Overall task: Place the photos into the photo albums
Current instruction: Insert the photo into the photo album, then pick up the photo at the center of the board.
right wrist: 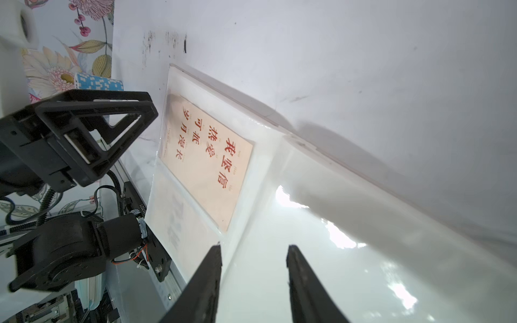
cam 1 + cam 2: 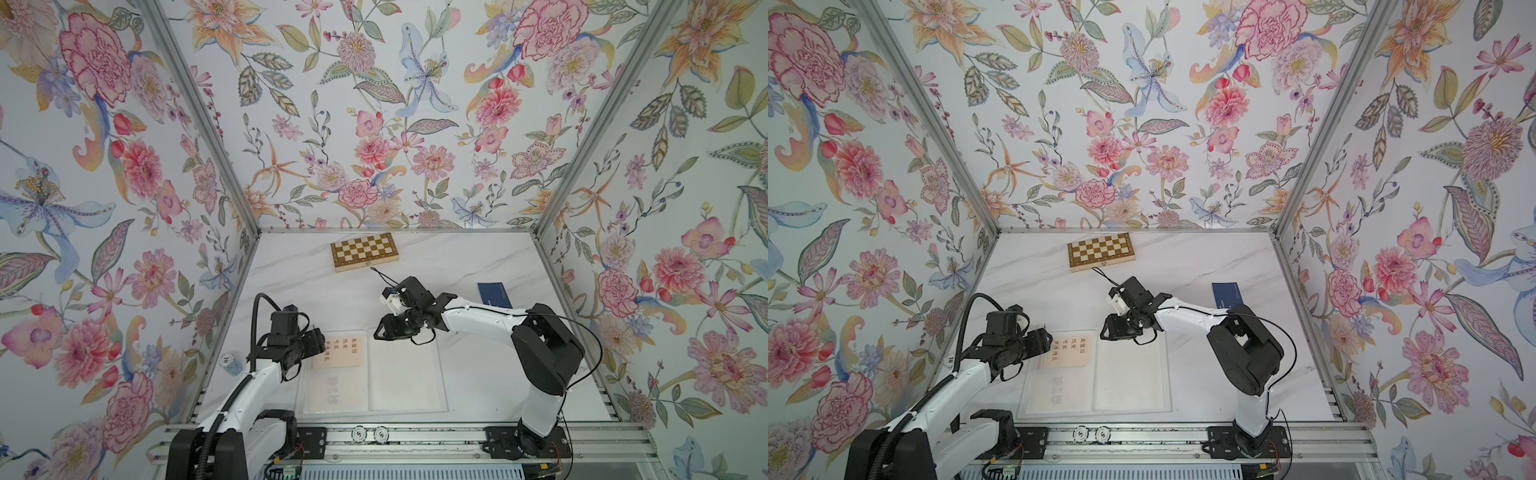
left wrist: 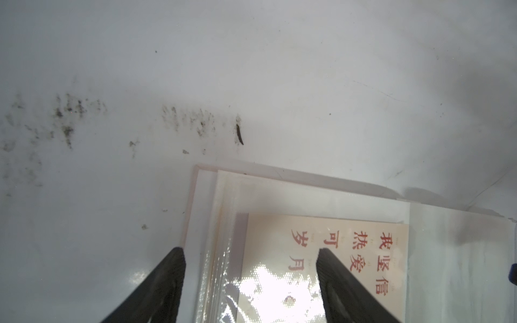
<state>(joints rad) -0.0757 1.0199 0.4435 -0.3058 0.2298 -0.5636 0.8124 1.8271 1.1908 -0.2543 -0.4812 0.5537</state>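
One photo was filed. In both top views the cream rectangular card with red Chinese characters (image 2: pixel 343 351) sat in the far pocket of the left page of the large white photo album with translucent sleeve pages (image 2: pixel 405 374). The album lay open and flat at the front of the white marble-look table (image 2: pixel 457 257), between the arms, so either could reach it. The navy blue flat card (image 2: pixel 494 294) lay on the table well to the right, partly behind the right arm and not yet filed; no other photos showed. The checkered wooden chessboard box (image 2: pixel 364 251) sat at the back, clear of the work. The left gripper (image 2: pixel 318 347) hung over the album's left page, the right gripper (image 2: pixel 382 330) over the far end of the fold. Left wrist view: left gripper (image 3: pixel 250 253) jaws were wide and empty, straddling the page's outer edge and the cream card's (image 3: pixel 279 237) end, probably placed to steady or work the sleeve. Right wrist view: right gripper (image 1: pixel 254 249) jaws were parted moderately with nothing between them, above the glossy right page by the fold. The cream card (image 1: pixel 207 167) lay square in its pocket. The blue-and-white stack of poker chips (image 1: pixel 98 82) stood by the left wall.
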